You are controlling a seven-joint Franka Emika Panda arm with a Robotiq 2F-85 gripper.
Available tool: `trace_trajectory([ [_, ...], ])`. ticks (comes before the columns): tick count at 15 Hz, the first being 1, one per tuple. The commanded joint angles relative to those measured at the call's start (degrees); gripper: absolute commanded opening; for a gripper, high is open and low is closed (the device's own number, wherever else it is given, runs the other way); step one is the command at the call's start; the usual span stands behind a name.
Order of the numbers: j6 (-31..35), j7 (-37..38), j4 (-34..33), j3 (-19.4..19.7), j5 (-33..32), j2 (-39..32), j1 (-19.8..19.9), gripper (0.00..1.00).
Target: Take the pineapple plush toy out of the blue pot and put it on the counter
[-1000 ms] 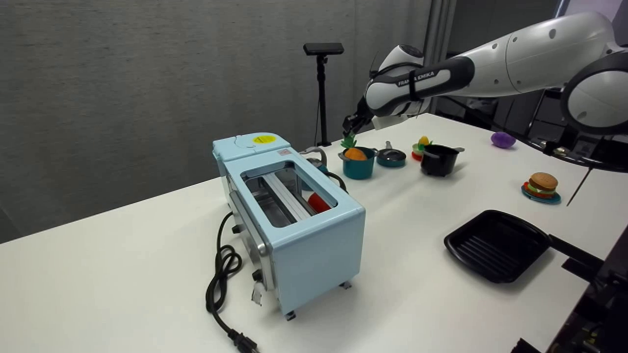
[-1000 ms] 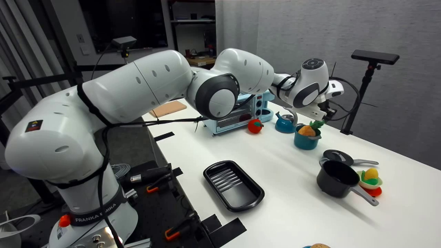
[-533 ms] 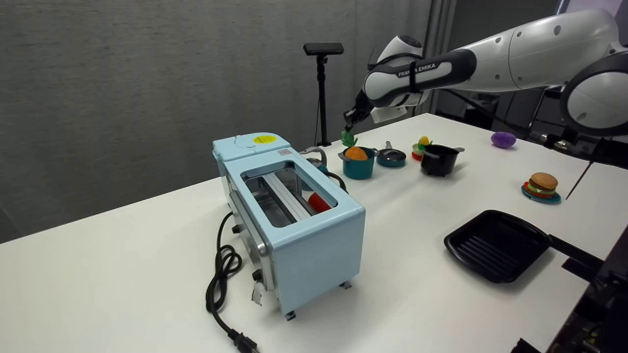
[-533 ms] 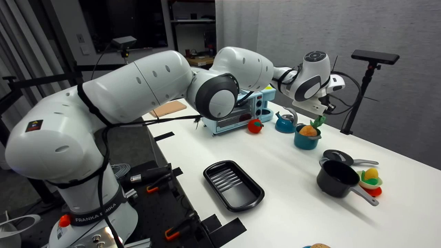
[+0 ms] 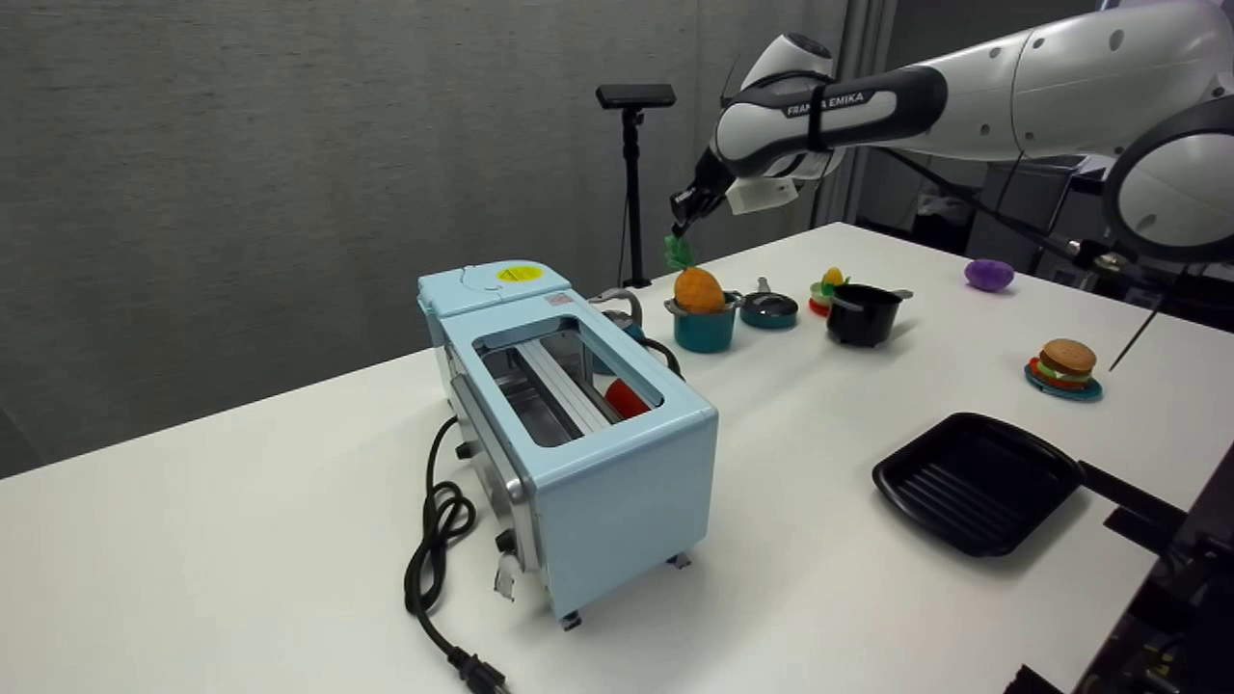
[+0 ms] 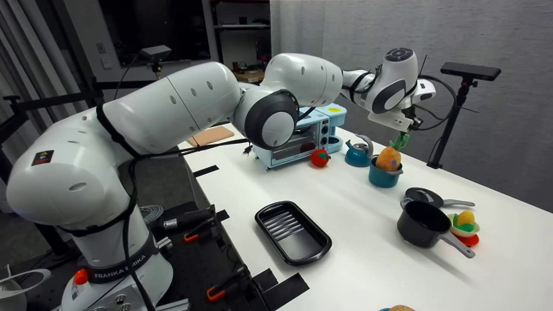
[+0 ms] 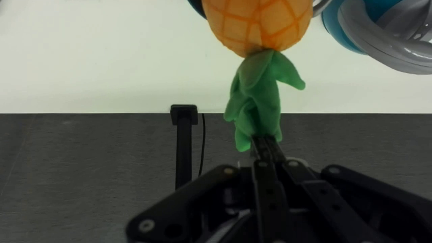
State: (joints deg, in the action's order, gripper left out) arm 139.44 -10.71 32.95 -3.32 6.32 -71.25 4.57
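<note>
The gripper (image 7: 265, 139) has the pineapple plush toy (image 6: 389, 159) by its green leaves (image 7: 261, 84), jaws tight together on the tips! In both exterior views the round orange body stands up out of the blue pot (image 6: 382, 178), tilted, leafy end uppermost, much of it showing above the rim. How deep the bottom sits behind that rim, hard to say from these angles. The blue pot itself stands upright on the white counter (image 6: 354, 220), with the kettle (image 6: 357, 157) just beside it. Near it on the other side lies the small pan (image 5: 768, 310), and past that comes the black pot (image 5: 860, 318), also upright. Look wider in an exterior view, and there's the light-blue toaster (image 5: 627, 511) filling the foreground, its cord (image 5: 415, 580) looped on the counter. Well apart from the action, the burger toy (image 5: 1066, 359) sits on its plate (image 5: 1087, 392), the black tray (image 5: 976, 482) lying nearby.
</note>
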Motion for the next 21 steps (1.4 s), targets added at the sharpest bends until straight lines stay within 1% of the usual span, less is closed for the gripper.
trace_trajectory([
  [1, -2.5, -0.6, -2.7, -1.5, 0.9, 0.6, 0.5, 0.0],
  [6, -5.3, -1.5, -3.0, -3.2, 1.7, 2.6, 1.2, 0.0],
  [13, -14.9, -5.1, -1.6, -6.4, 1.9, 6.5, 1.9, 0.0],
  [18, -21.5, -8.5, -0.3, -7.9, 1.5, 7.7, 1.8, 0.0],
  [21, -24.4, -11.4, -0.1, -8.7, 1.6, 7.8, 1.9, 0.0],
])
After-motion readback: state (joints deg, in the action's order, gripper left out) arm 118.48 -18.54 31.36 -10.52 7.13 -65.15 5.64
